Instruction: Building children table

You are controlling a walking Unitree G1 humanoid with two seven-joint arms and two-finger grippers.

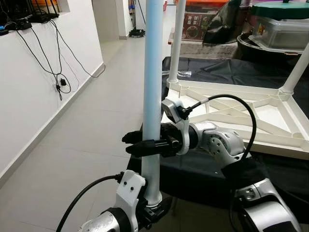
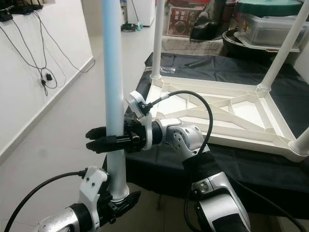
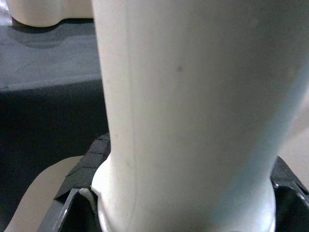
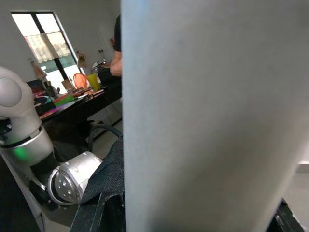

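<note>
Two grippers, left gripper (image 1: 157,208) and right gripper (image 1: 140,143), both clamped on upright table leg (image 1: 153,92); no legible writing.

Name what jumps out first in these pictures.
A tall pale blue-white plastic table leg stands upright in front, held by both grippers: the right gripper clamps it mid-height, the left gripper grips its flared base. Behind, a white upturned plastic tabletop lies on a black cloth.

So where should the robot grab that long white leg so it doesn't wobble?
Probably as now: the white leg stands upright, long and round, so two grips spaced along it steady it best. The right claw clamps its middle from the side, coming from the table top; the left claw holds the flared bottom end.
</note>
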